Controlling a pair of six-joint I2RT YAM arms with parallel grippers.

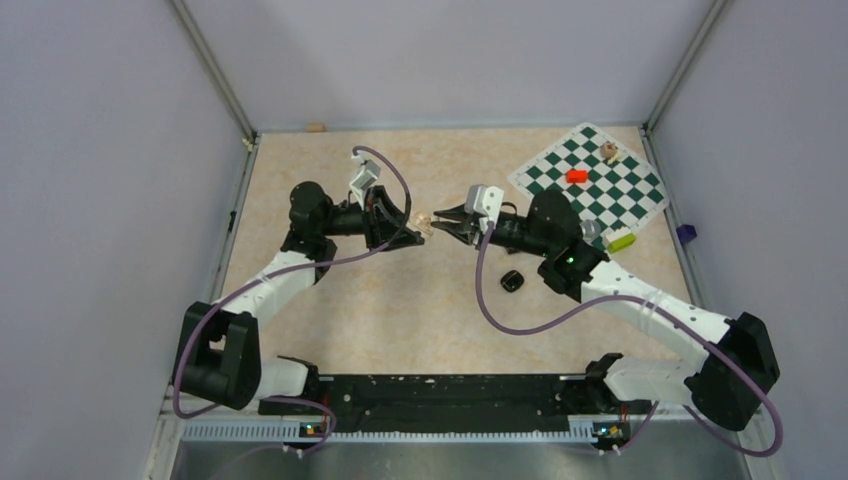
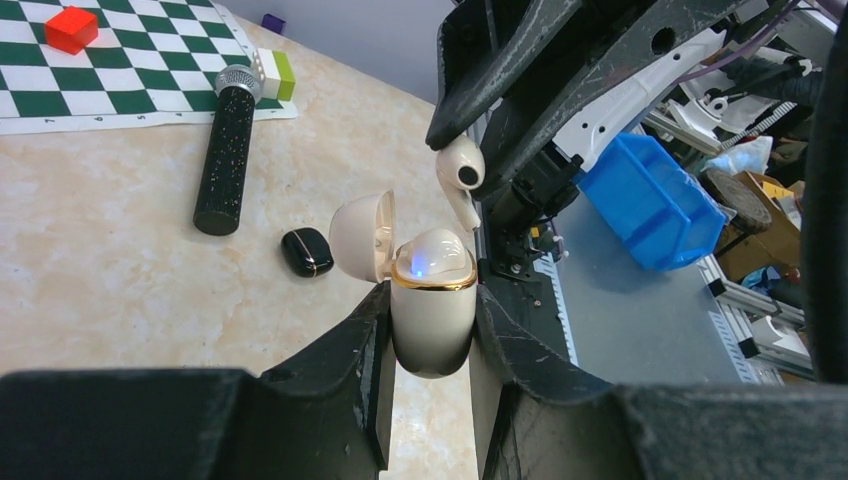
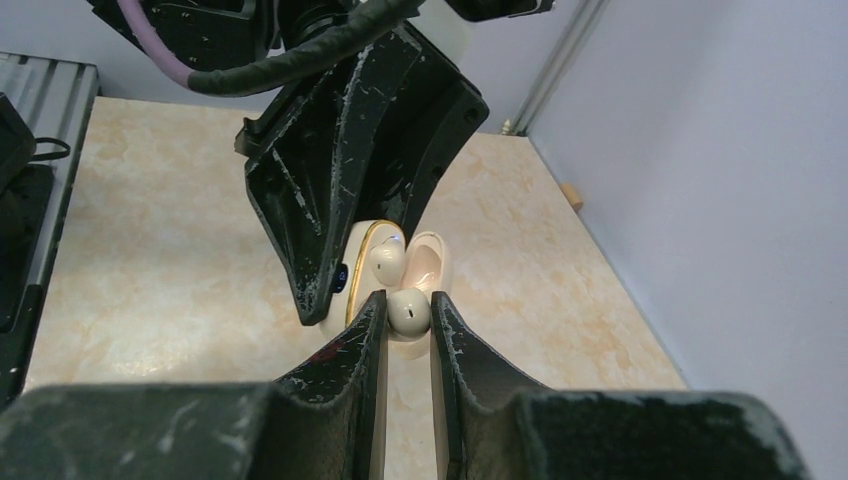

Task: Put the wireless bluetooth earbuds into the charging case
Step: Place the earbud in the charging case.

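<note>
Above mid-table, both arms are meeting nose to nose. Left gripper [image 2: 432, 295] is clamping the cream charging case [image 2: 432, 335] by its sides, mouth facing the right gripper, lid [image 2: 362, 235] swung open. A seated earbud [image 2: 432, 252] is resting in its bay, blue light glowing. Right gripper [image 3: 407, 318] is pinching the second earbud [image 2: 460, 172] by its head, stem pointing toward the case in the left wrist view. The second earbud is hovering just in front of the case mouth, slightly off to one side, not touching it. The free bay is hiding behind the seated earbud, so I cannot tell its exact place.

Judgement: insertion step in hand, task about half done. To do it well: holding the case steady, lining the stem up with the empty bay, moving in slowly stem-first, and letting go only once the head is sitting flush. Risk: the second earbud clipping the gold rim [image 2: 432, 283] or the lid and tipping out
</note>
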